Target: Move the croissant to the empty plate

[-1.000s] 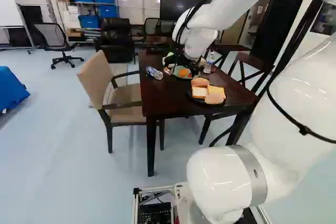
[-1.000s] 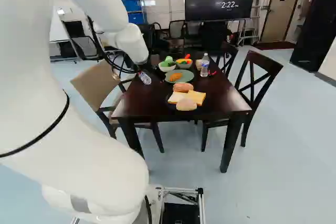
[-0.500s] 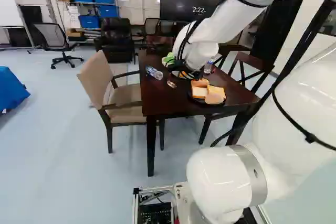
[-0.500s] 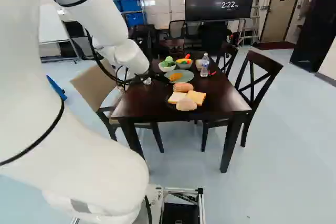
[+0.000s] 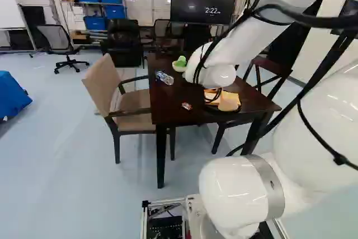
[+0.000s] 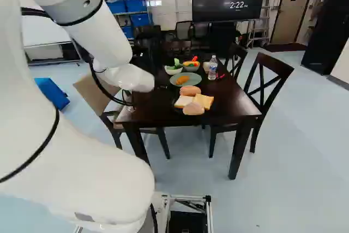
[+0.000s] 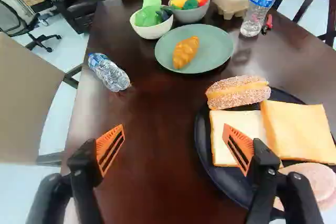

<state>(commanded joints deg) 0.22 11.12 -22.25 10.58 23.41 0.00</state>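
Loaded black plate (image 7: 203,156) under one finger of gripper (image 5: 187,106), roll (image 7: 239,94) and lying bottle (image 7: 109,72) flanking gap ahead, croissant (image 7: 185,52) on green plate (image 7: 216,56) — long axis toward grey bowl (image 7: 191,17), fingers spread apart

glossy wood table (image 7: 152,111), matt plate (image 7: 218,51), shiny croissant (image 7: 185,52), plastic bottles (image 7: 108,72), rough-coated bun (image 7: 236,98)

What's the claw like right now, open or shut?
Open. The claw has its orange pads wide apart, with the croissant out beyond them, touching neither.
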